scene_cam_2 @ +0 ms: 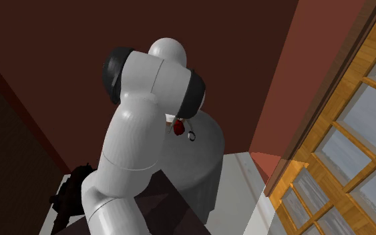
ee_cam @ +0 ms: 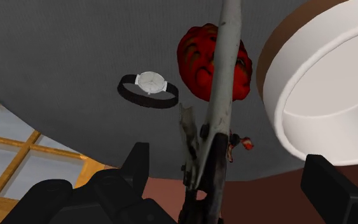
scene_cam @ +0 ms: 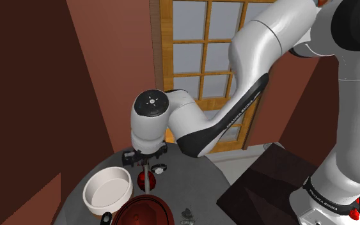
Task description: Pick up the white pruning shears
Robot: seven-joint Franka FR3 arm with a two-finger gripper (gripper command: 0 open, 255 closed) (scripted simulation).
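The pruning shears (ee_cam: 220, 95) are a long pale grey-white tool with a dark handle end. They run lengthwise between my gripper's (ee_cam: 225, 159) two black fingers, which stand wide apart and touch neither side. In the shoulder view the shears (scene_cam: 148, 180) show as a pale stick right under the gripper (scene_cam: 148, 158), over the round grey table (scene_cam: 194, 182). I cannot tell whether they rest on the tabletop or stand up from it.
A lumpy red object (ee_cam: 199, 57) lies just behind the shears, with a wristwatch (ee_cam: 149, 88) beside it. A white bowl (scene_cam: 108, 188) and a reddish-brown dish (scene_cam: 143, 212) sit at the near side. A wooden-framed window (scene_cam: 204, 51) is behind the table.
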